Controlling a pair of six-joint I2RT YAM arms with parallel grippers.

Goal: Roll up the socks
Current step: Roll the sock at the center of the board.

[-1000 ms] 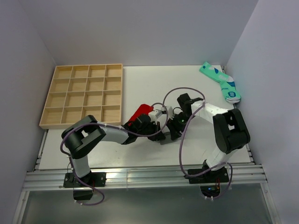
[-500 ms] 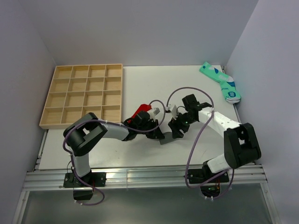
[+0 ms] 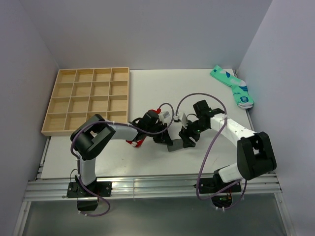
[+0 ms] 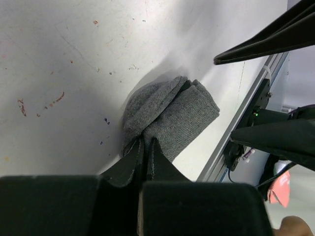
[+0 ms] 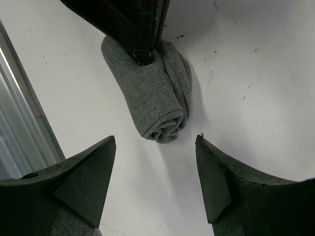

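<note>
Grey sock [image 5: 153,96] lies rolled into a short, fat bundle on the white table [image 3: 162,83], near its front edge and between the two arms. The left arm [image 3: 118,133] rises from its base at the near left, folds at the elbow, and runs low and almost level to the right across the table. Its wrist tips down so that the left gripper [image 4: 146,143] meets the bundle from above. The two fingers are pressed together, with the edge of the grey fabric pinched between their tips.

The red sock [image 3: 134,142] shows beneath that forearm, left of the grey one and mostly hidden by the arm. Whether the two socks touch cannot be told.

The right arm [image 3: 231,129] goes from its base at the near right to a raised elbow. Its forearm then stretches left and away toward the table's middle, with the wrist bent back down toward the near edge. The right gripper [image 5: 155,141] hangs over the table with its fingers spread wide. The spiral end of the roll faces the gap between them, and they are clear of the sock.

A wooden tray [image 3: 88,98] of small compartments sits at the far left. A pair of green socks [image 3: 234,84] lies in the far right corner.
</note>
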